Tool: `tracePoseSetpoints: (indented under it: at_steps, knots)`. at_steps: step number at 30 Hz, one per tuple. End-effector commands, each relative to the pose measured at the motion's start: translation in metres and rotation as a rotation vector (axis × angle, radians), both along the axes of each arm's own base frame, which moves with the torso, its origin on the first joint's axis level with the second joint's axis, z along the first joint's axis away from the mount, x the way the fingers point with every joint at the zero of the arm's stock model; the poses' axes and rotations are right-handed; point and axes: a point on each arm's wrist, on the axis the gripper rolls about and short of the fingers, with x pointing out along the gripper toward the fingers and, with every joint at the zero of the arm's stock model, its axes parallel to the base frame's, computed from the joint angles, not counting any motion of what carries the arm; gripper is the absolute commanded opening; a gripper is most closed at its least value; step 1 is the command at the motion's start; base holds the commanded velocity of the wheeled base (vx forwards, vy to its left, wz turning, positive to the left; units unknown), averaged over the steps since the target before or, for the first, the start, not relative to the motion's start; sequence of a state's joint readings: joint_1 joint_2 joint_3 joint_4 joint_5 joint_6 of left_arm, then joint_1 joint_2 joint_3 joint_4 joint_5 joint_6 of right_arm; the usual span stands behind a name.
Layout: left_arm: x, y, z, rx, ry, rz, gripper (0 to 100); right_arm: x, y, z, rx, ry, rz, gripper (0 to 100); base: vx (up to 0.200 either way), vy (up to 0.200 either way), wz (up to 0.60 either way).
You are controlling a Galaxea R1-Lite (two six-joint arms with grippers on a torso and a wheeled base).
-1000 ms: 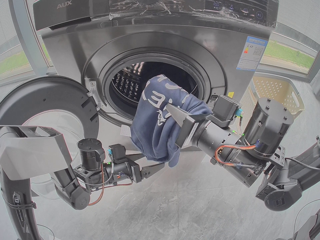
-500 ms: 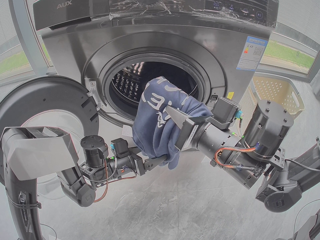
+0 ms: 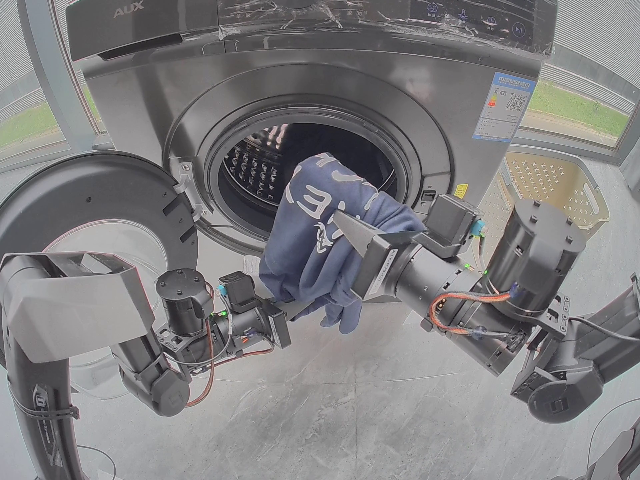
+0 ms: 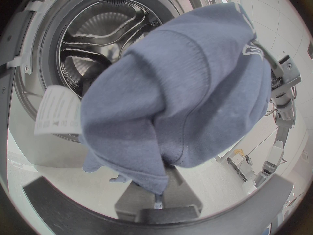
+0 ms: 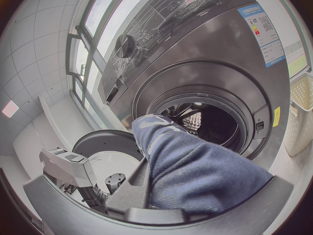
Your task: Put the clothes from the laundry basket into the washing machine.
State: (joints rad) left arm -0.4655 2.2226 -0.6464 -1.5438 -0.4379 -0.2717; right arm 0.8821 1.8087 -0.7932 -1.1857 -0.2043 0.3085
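Observation:
A navy blue garment with white print (image 3: 313, 235) hangs in front of the washing machine's open drum (image 3: 257, 165), partly over its lower rim. My right gripper (image 3: 340, 231) is shut on the garment's right side, level with the opening. My left gripper (image 3: 297, 308) sits lower, its tip tucked under the garment's bunched lower hem. The garment (image 4: 179, 92) drapes over the gripper in the left wrist view, with the steel drum (image 4: 97, 49) behind it. In the right wrist view the cloth (image 5: 195, 173) bulges before the round door opening (image 5: 208, 121).
The machine's round door (image 3: 87, 195) stands swung open on the left, close to my left arm. A cream laundry basket (image 3: 553, 181) stands on the floor to the right of the machine. Grey tiled floor (image 3: 347, 408) lies free below both arms.
My left arm has risen toward the garment, and its gripper tip has gone under the lower hem, which has bunched up. The right gripper and garment have barely shifted.

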Motion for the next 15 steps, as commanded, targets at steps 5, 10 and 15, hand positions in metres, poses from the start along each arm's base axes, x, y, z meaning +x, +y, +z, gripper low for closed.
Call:
tracePoseSetpoints:
  at_steps: [5,10,15]
  knots:
    - [-0.063,-0.001,0.043,-0.016,-0.037,-0.1,0,0.005,-0.007,-0.022,-0.065,0.05,-0.022,0,0.0,0.0,0.0]
    - [-0.119,0.001,0.07,-0.045,-0.078,-0.139,0,0.008,-0.011,-0.054,-0.129,0.103,-0.026,0,0.0,0.0,0.0]
    - [-0.124,0.006,0.082,-0.067,-0.119,-0.073,0,0.007,-0.011,-0.072,-0.17,0.12,-0.019,100,0.0,0.0,0.0]
